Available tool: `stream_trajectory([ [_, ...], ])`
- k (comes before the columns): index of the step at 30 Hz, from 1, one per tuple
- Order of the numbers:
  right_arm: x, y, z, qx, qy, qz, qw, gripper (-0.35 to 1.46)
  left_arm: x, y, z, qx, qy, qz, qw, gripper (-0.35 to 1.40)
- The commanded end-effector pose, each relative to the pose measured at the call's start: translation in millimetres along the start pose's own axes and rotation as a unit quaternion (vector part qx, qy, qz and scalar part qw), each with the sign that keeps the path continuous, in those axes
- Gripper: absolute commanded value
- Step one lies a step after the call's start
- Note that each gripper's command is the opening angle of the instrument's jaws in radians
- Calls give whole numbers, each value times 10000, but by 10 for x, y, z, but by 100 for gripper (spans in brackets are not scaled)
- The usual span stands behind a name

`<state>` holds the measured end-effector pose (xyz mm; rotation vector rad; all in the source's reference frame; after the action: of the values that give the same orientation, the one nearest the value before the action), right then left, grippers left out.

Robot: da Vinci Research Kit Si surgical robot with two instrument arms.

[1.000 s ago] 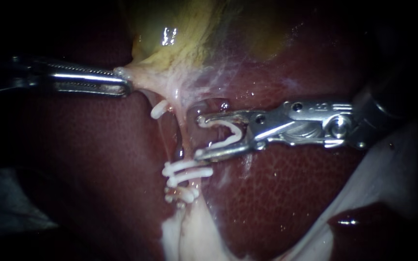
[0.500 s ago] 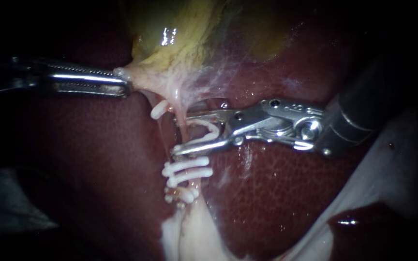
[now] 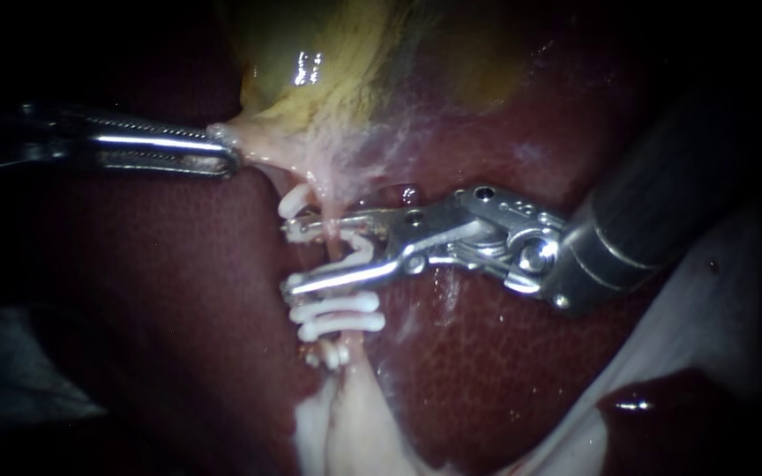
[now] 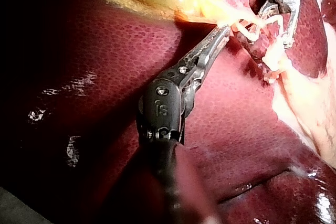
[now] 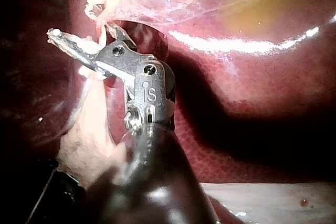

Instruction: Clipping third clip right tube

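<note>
Straddling right tube [image 3: 334, 210] with a loaded clip

My right instrument [image 3: 291, 258] has its jaws on either side of the right tube, gripping a white clip [image 3: 359, 249] between them. Two set clips [image 3: 337, 313] sit on the tube just below. My left instrument [image 3: 227, 155], up-left of the tube, is clenched on gallbladder [image 3: 328, 79] tissue.

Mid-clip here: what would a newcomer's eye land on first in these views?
The right instrument at centre, its jaws carrying an open clip, white, astride the pale tube. Just below it, two closed clips sit across the same strand. At upper left, the left instrument has its jaws shut on the yellow gallbladder at its stretched neck.
</note>
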<state>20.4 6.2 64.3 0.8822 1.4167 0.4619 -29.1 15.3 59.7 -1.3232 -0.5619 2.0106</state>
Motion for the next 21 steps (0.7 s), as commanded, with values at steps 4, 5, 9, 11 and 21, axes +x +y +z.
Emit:
stream_trajectory([
  [4, 4, -5, -2, 15, 1, 8, 10000, 43, 0, 0, 0, -1, -1, 1, 10000, -35],
  [5, 4, -7, -3, 20, -1, 8, 10000, 40, 0, 0, 0, -1, -1, 1, 10000, -35],
  [9, 3, -9, -6, 31, -5, 37, 10000, 27, 0, 0, 0, -2, -1, 1, 10000, -35],
  [11, 3, -10, -8, 34, -5, 38, 10000, 19, 0, 0, 0, -2, -1, 1, 10000, -35],
  [21, 4, -14, -16, 47, -7, 310, 9995, -35, 0, 0, 0, -2, -1, 1, 10000, -35],
])
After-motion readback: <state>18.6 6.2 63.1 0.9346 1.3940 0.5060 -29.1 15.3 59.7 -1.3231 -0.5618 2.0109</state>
